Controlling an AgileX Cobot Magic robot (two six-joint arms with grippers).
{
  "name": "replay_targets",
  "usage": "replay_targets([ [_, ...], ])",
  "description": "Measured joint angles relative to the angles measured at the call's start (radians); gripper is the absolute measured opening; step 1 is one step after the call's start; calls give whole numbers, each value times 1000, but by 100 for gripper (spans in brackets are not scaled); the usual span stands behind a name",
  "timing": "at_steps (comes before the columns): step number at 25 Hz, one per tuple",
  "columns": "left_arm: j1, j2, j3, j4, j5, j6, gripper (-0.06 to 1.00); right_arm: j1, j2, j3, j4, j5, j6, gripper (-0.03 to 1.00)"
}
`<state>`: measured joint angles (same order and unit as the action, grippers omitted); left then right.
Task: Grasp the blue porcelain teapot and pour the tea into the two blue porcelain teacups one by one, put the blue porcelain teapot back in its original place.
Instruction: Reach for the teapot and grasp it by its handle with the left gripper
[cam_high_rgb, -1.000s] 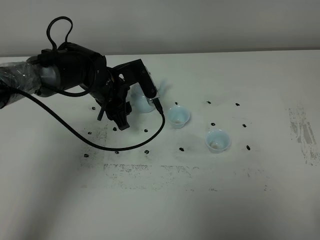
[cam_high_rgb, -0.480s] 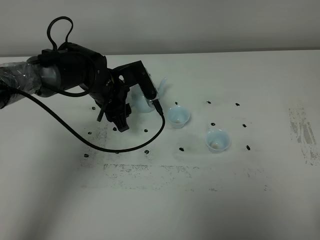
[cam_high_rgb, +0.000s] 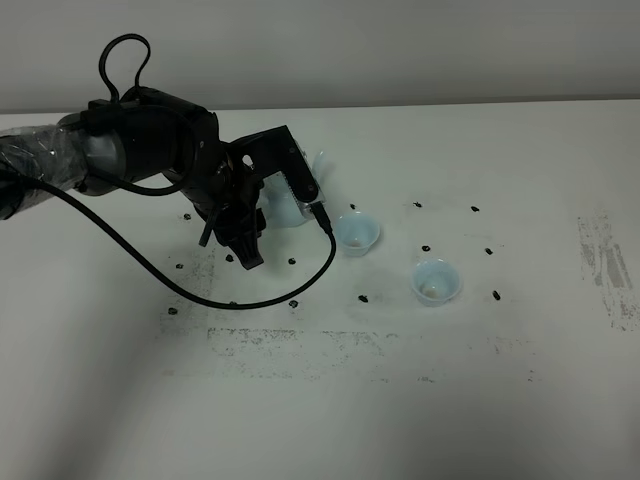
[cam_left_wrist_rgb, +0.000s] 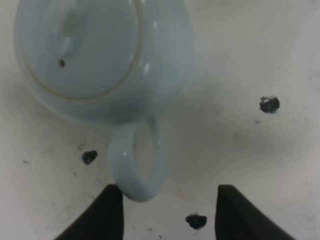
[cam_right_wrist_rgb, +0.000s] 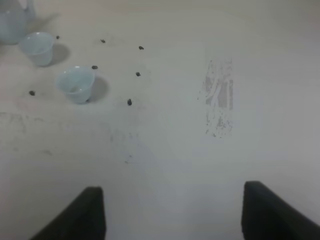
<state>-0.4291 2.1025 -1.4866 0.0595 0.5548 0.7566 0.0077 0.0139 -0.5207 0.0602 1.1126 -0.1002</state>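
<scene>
Left gripper (cam_left_wrist_rgb: 167, 215) at the teapot (cam_left_wrist_rgb: 100, 55), before the lift. The teapot stands upright on the table (cam_high_rgb: 500, 400), toward the far edge and left of the middle, among black marks (cam_left_wrist_rgb: 270, 104). Its loop handle (cam_left_wrist_rgb: 141, 191) points back at the gripper, which is why the arm comes in from this side: the handle is the only narrow part that the jaws can span. The jaws stand moderately wide, wider than the handle, and grip nothing yet. The handle lies between them but off-centre, touching or just beside the finger (cam_left_wrist_rgb: 107, 212) on the left in the wrist view, clear of the other. Judged from this, the grasp is the step in hand, and pouring has not begun.

Cup A (cam_high_rgb: 356, 232) stands upright just beside the teapot, toward the table's right edge. Cup B (cam_high_rgb: 436, 281) stands farther along the same diagonal, nearer the front edge and apart from cup A — an order that suits pouring one by one.

The lid (cam_left_wrist_rgb: 80, 45) sits closed, so the teapot's contents are hidden. No tea level can be made out in cup A. Cup B shows a faint patch at its bottom — too small to identify.

The right gripper (cam_right_wrist_rgb: 175, 215) hangs wide and empty over the table's right part, well apart from the cups.
</scene>
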Motion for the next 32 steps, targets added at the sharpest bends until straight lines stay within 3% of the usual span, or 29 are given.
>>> replay_targets([
  [10,-2,-12,0,-3,56,-126,40,0,0,0,0,0,0,56],
  [16,-2,-90,0,8,156,-334,40,0,0,0,0,0,0,56],
  [23,-21,-193,0,46,378,-585,40,0,0,0,0,0,0,56],
  [32,-15,-207,-8,16,507,-639,40,0,0,0,0,0,0,56],
])
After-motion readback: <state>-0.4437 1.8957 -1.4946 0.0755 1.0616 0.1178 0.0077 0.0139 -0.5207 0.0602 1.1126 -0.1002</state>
